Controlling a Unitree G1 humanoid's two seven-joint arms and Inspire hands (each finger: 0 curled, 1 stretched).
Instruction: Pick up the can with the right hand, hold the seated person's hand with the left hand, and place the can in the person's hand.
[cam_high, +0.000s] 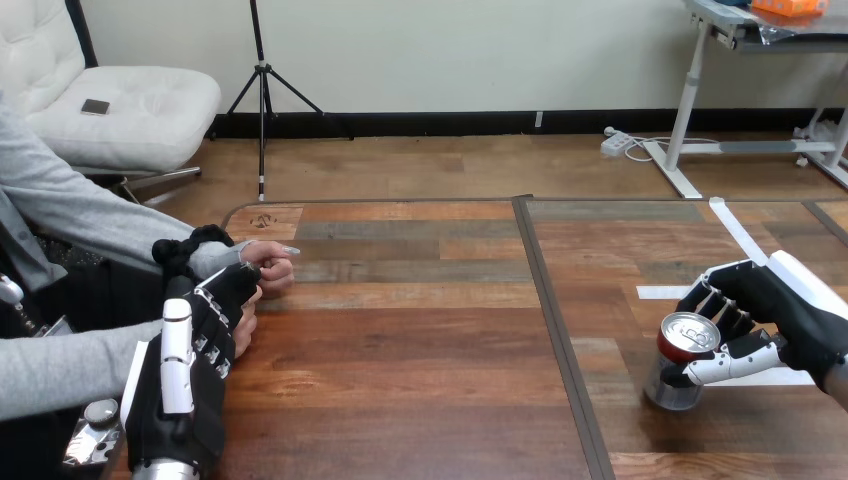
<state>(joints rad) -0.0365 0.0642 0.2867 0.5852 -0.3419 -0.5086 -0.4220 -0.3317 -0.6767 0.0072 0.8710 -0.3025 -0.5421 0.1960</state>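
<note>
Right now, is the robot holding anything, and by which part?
Its right hand grips the can round its upper side. Its left hand lies against the person's hands; a grip there cannot be told.

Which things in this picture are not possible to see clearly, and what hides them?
1. Head view: whether the left hand holds the person's hands; the robot hand's back covers the contact.
2. Head view: the can's right side, covered by the right hand curled round it.
3. Head view: the right arm, cut off by the right edge.
</note>
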